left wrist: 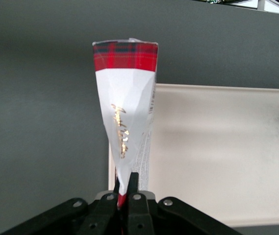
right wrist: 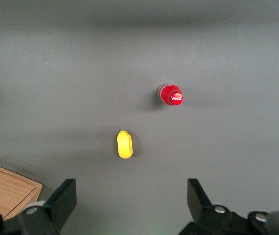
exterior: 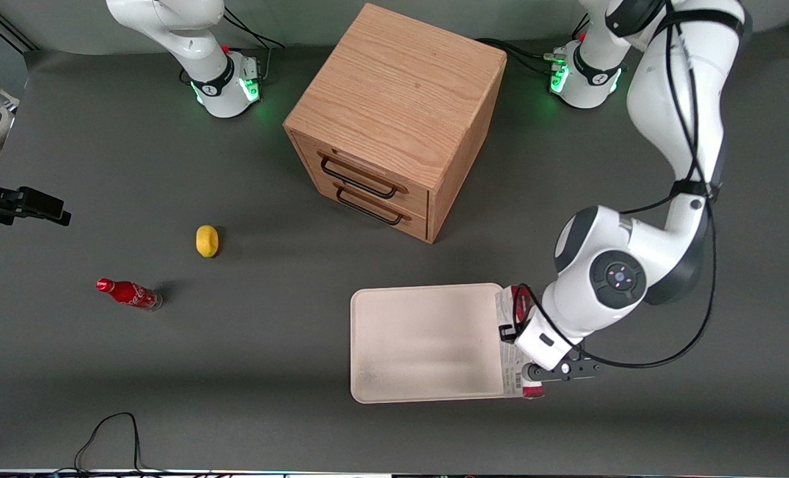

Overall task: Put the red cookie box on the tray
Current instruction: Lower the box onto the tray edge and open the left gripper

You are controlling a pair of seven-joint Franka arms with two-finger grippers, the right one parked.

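The red cookie box (exterior: 509, 355) is a long slim carton with gold print and a red tartan end. It lies along the short edge of the pale cream tray (exterior: 421, 342) at the working arm's end of the table. My left gripper (exterior: 532, 380) is shut on the box away from the end nearest the front camera. In the left wrist view the gripper (left wrist: 126, 193) pinches the box (left wrist: 124, 112) at its squeezed end, and the box reaches out over the tray's rim (left wrist: 111, 169). I cannot tell whether the box touches the tray. The tray holds nothing.
A wooden drawer cabinet (exterior: 394, 126) stands farther from the front camera than the tray. A yellow lemon (exterior: 206, 240) and a small red cola bottle (exterior: 129, 294) lie toward the parked arm's end. A black cable (exterior: 109, 438) loops at the table's front edge.
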